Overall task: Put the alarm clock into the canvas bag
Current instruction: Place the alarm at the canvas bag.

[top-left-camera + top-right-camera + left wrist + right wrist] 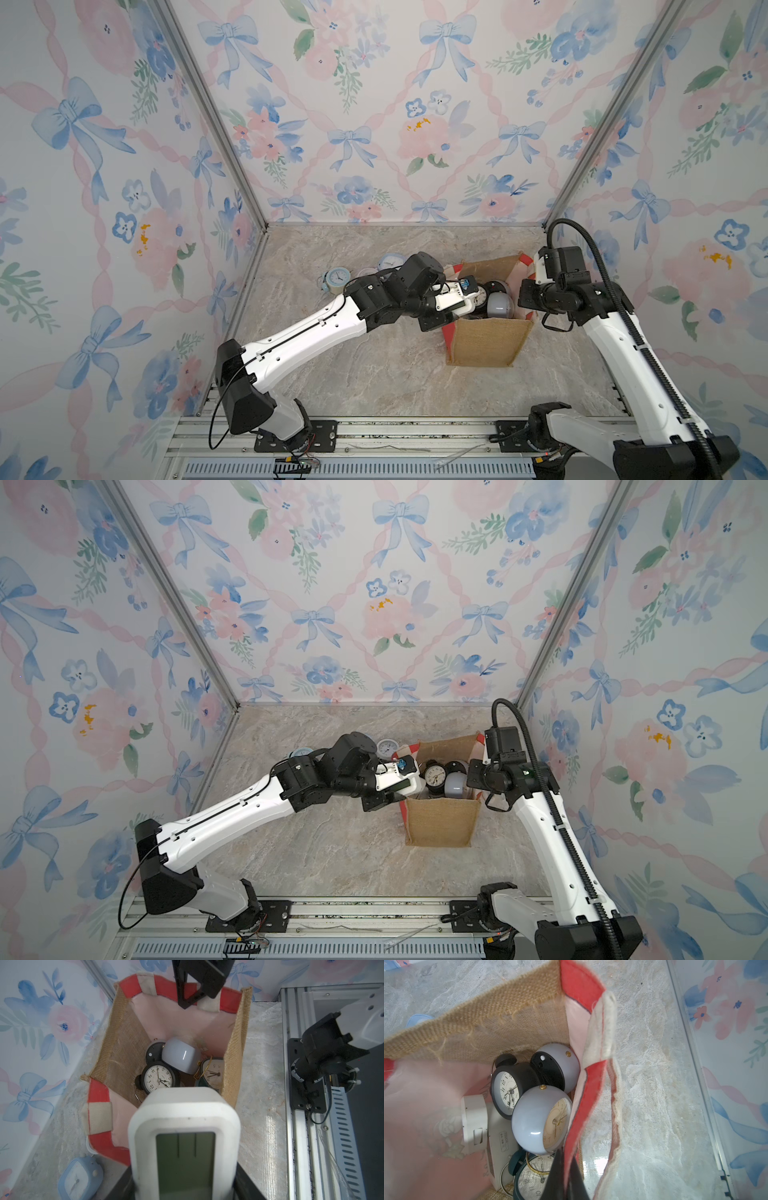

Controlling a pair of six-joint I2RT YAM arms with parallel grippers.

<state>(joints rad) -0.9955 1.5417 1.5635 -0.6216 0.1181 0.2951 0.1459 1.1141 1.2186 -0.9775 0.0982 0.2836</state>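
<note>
My left gripper (184,1185) is shut on a white digital alarm clock (184,1118), its black fingers pressed against the clock's two sides. In both top views this clock (451,300) (397,780) hangs over the left rim of the canvas bag (486,343) (440,823), a tan burlap tote with red side panels standing open on the table. My right gripper (566,1176) (525,293) is shut on the red rim of the bag's right side panel (579,991). Several clocks lie inside the bag: a black twin-bell one (158,1078), a grey round one (180,1055) and a teal one (212,1072).
A pale blue clock, a pinkish one and a square blue one stand on the marble table behind my left arm. Floral walls close the table on three sides. The aluminium rail (374,432) runs along the near edge.
</note>
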